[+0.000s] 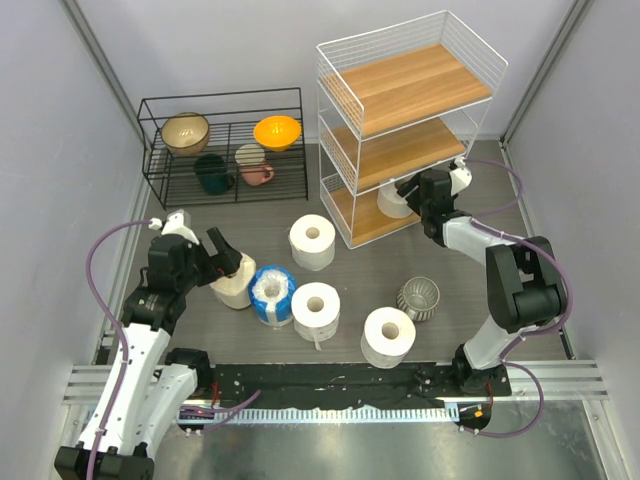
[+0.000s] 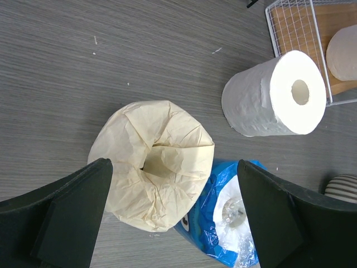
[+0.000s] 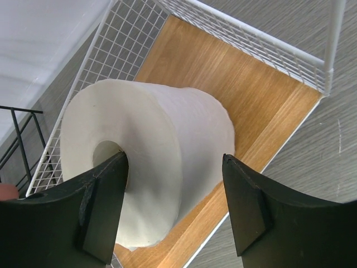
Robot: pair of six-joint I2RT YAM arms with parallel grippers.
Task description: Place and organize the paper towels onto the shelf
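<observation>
The shelf stands at the back right. One white roll rests on its bottom board. My right gripper is open around that roll: one finger is at the core hole, the other stands clear of its side. My left gripper is open above the cream-beige roll, which stands on end between its fingers. The blue-and-white wrapped roll stands beside the cream roll. Three white rolls stand on the table.
A grey ribbed cup stands between the loose rolls and the right arm. A low black wire rack with bowls and mugs is at the back left. The top two shelf boards hold nothing.
</observation>
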